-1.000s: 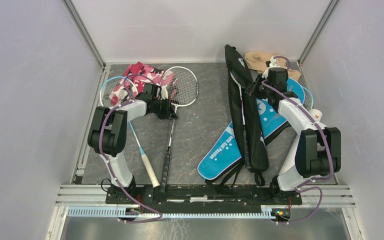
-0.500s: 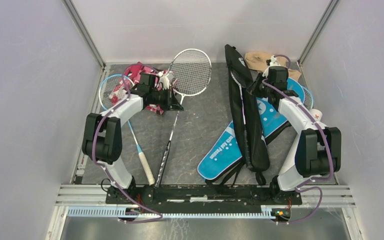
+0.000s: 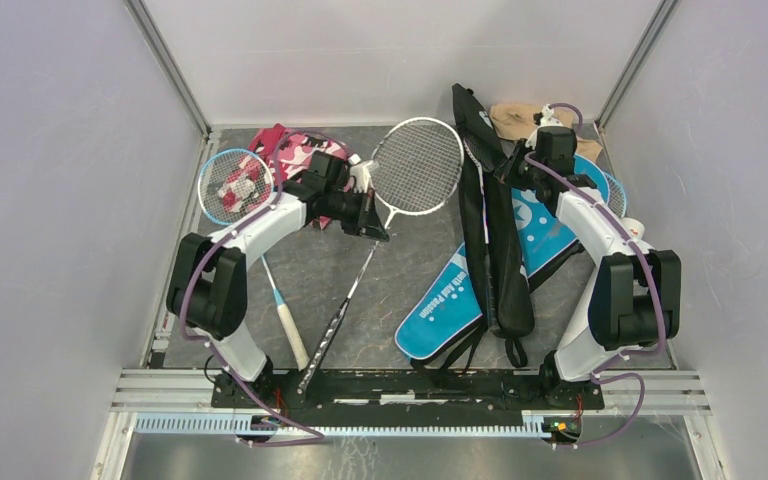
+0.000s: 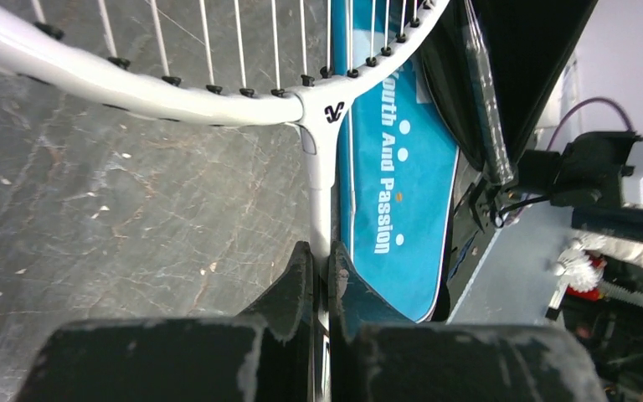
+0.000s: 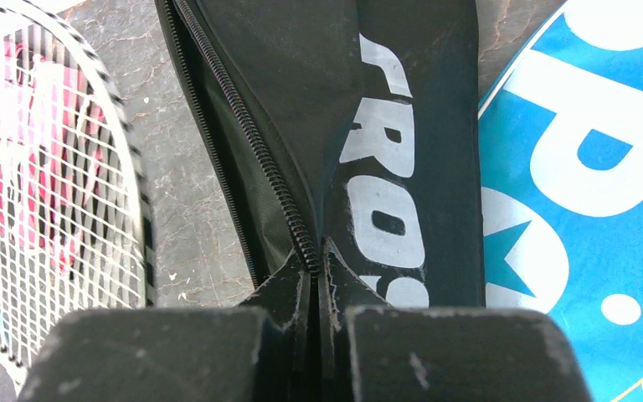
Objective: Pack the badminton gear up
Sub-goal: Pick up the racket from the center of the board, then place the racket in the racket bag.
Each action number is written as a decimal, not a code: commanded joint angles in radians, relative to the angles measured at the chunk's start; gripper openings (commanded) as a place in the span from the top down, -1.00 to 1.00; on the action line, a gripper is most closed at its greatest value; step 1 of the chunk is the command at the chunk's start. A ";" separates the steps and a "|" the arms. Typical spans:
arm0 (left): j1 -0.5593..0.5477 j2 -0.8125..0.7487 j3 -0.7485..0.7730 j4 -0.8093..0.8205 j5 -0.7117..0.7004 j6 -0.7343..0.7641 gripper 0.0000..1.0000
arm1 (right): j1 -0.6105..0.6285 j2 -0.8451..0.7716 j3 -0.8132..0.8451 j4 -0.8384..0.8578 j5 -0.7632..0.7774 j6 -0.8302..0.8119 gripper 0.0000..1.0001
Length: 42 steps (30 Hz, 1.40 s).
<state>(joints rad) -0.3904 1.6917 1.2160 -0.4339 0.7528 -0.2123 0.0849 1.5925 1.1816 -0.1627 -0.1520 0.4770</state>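
My left gripper (image 3: 378, 222) (image 4: 321, 260) is shut on the shaft of a white racket (image 3: 417, 166) (image 4: 318, 117), just below its throat. The racket is lifted and tilted, with its head close to the black cover (image 3: 505, 260) and its grip end near the arm bases. My right gripper (image 3: 518, 165) (image 5: 318, 251) is shut on the zipper edge of the black cover (image 5: 385, 126), holding that side up. The blue cover (image 3: 460, 290) (image 5: 586, 167) lies flat under the black one. A blue-framed racket (image 3: 232, 185) lies at the left.
The pink camouflage cloth (image 3: 295, 150) lies behind my left arm, partly under the blue-framed racket. A beige cloth (image 3: 515, 118) sits in the back right corner. A white shuttlecock (image 4: 576, 270) tube shows at the far right. Walls close in on both sides.
My left gripper has carried the white racket to the right, off the pink cloth and up beside the black cover. My right gripper has stayed on the zipper edge.
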 commanded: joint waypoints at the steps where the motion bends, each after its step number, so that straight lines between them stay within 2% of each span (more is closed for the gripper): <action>1: -0.076 0.011 0.090 -0.075 -0.091 0.068 0.96 | 0.004 -0.009 0.058 0.042 0.016 0.004 1.00; 14: -0.238 0.189 0.277 -0.160 -0.278 0.025 0.96 | 0.025 -0.023 0.054 0.039 0.020 0.001 1.00; 23: -0.314 0.296 0.416 -0.172 -0.312 -0.044 0.96 | 0.045 -0.007 0.043 0.046 0.022 -0.001 1.00; 29: -0.343 0.392 0.519 -0.156 -0.210 -0.132 0.96 | 0.059 0.004 0.033 0.052 0.022 -0.002 1.00; 33: -0.346 0.408 0.512 -0.049 -0.136 -0.211 0.95 | 0.061 0.009 0.022 0.060 0.019 -0.003 1.00; 42: -0.350 0.433 0.476 0.155 -0.078 -0.339 0.66 | 0.064 0.039 0.022 0.064 0.010 0.003 1.00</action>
<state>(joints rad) -0.7258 2.1174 1.6833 -0.4870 0.5655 -0.4526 0.1364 1.6146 1.1816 -0.1574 -0.0967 0.4660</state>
